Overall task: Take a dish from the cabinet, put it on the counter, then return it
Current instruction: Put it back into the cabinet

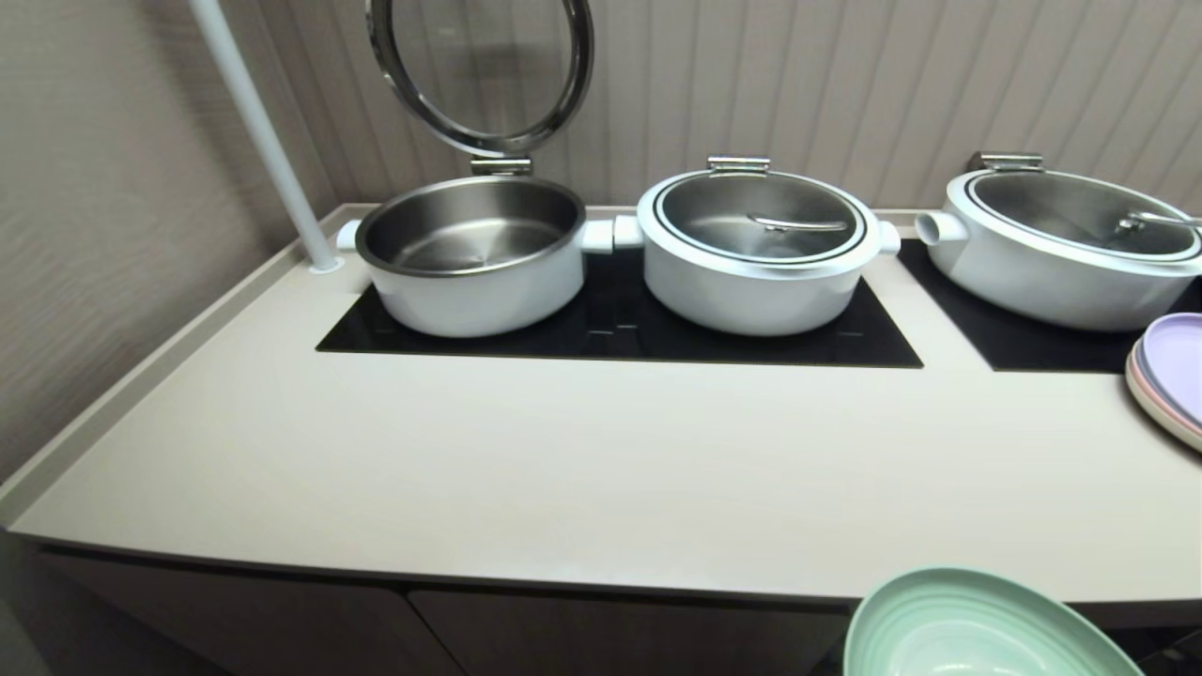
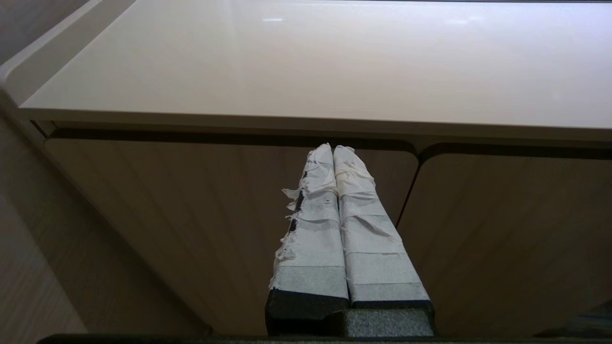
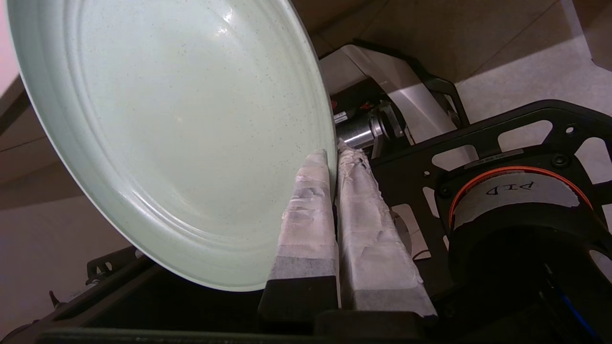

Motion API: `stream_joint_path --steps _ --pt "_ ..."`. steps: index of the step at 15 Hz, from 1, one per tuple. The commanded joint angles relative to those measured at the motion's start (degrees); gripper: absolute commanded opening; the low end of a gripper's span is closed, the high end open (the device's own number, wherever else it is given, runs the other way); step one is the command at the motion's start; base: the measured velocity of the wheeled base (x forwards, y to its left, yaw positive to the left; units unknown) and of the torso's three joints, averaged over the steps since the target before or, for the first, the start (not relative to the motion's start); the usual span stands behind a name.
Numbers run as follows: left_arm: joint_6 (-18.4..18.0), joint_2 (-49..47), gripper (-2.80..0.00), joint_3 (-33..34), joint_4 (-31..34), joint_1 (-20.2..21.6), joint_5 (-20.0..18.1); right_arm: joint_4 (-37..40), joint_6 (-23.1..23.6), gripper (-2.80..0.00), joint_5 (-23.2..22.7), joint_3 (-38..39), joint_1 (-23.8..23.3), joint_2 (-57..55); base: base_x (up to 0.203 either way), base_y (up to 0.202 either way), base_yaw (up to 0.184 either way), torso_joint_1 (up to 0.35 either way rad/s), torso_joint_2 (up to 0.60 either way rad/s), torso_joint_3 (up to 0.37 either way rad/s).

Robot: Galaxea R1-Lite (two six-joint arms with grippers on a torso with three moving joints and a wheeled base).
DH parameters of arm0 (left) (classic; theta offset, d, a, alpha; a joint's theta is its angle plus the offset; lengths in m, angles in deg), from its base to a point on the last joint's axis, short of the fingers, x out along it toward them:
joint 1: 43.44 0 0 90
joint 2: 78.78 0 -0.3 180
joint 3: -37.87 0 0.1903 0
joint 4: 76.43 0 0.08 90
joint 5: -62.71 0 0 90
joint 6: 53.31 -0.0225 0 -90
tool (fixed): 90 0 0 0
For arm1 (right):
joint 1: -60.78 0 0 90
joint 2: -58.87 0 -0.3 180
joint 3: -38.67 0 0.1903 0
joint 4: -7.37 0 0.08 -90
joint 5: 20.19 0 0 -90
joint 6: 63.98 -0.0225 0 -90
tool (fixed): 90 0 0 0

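Now the right end effector [image 3: 333,157] is clamped on the rim of the round, pale green plate [image 3: 181,138], holding it in front of the smooth cream surface's front edge. Left end effector [image 2: 333,150] rests pressed together.

Tabletop [image 1: 470,469]: smooth cream laminate or stone-like slab with a soft sheen, carrying inset panels [image 1: 620,329] of glossy black glass. Pots [image 1: 479,300]: white shells with a satin look and brushed-metal liners; raised lid [image 1: 481,66] was clear glass in a polished metal ring. Dish [image 3: 181,143]: pale mint, faintly speckled, smooth with a dull gloss and moulded concentric rings. Right end effector [image 3: 334,157] and left end effector [image 2: 333,153]: fingers wrapped in wrinkled white tape, frayed at the edges, over black bases. Cabinet [image 2: 191,215] doors: matt beige, finely ribbed. Wall [image 1: 845,84]: ribbed, matt panelling.
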Motion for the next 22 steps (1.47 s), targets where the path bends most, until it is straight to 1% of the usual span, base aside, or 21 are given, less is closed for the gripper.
stream_joint_path --steps 1,8,11,15,17,22 --pt "0.01 0.02 -2.8 0.0 0.0 0.0 -0.03 0.21 -0.33 -2.8 0.01 -0.01 0.03 0.02 0.0 0.0 0.0 -0.148 0.33 0.177" --pt "0.01 0.02 -2.8 0.0 0.0 0.0 0.04 0.21 0.03 -2.8 -0.17 -0.44 0.03 0.02 0.0 0.0 0.0 -0.154 0.33 0.179" --pt "0.02 0.02 -2.8 0.0 0.0 0.0 0.01 0.7 1.31 -2.8 -0.26 -0.8 0.12 0.02 0.0 0.0 0.0 -0.175 0.38 0.201" --pt "0.01 0.02 -2.8 0.0 0.0 0.0 0.04 0.74 1.61 -2.8 -0.34 -1.51 0.47 0.02 0.0 0.0 0.0 -0.237 0.52 0.279" --pt "0.01 0.02 -2.8 0.0 0.0 0.0 0.04 0.65 1.96 -2.8 -1.52 -1.77 0.56 0.02 0.0 0.0 0.0 -0.258 0.55 0.297" --pt "0.01 0.02 -2.8 0.0 0.0 0.0 0.04 0.74 2.93 -2.8 -2.63 -2.47 0.73 0.11 0.0 0.0 0.0 -0.231 0.53 0.288"
